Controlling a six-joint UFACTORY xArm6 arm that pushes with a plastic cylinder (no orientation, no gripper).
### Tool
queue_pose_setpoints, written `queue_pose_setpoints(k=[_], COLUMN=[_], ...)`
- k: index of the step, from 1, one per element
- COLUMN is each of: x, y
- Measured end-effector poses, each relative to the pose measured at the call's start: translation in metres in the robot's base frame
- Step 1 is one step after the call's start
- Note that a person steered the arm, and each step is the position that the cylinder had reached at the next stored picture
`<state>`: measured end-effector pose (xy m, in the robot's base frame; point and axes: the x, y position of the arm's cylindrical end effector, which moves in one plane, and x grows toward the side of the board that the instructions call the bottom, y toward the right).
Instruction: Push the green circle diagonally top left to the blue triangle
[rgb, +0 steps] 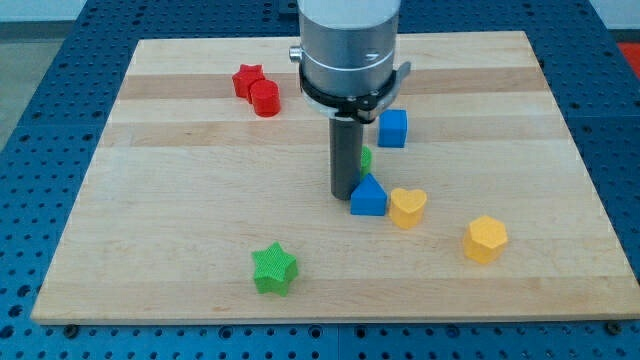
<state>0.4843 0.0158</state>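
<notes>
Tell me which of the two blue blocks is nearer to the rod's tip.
The blue triangle: it sits right beside my tip, on its right in the view. The blue cube lies farther off, toward the view's top right.

no readable text, no labels

My tip (346, 195) rests on the wooden surface (180, 220), just left of the blue triangle (368, 196); the green circle (366, 157) — mostly hidden behind the rod — sits above it; a yellow heart (407, 208) touches the triangle's right side.
</notes>
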Motion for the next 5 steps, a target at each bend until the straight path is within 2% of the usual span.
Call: queue_pose_setpoints(k=[2,5], x=[0.020,0.005], y=[0.023,0.033])
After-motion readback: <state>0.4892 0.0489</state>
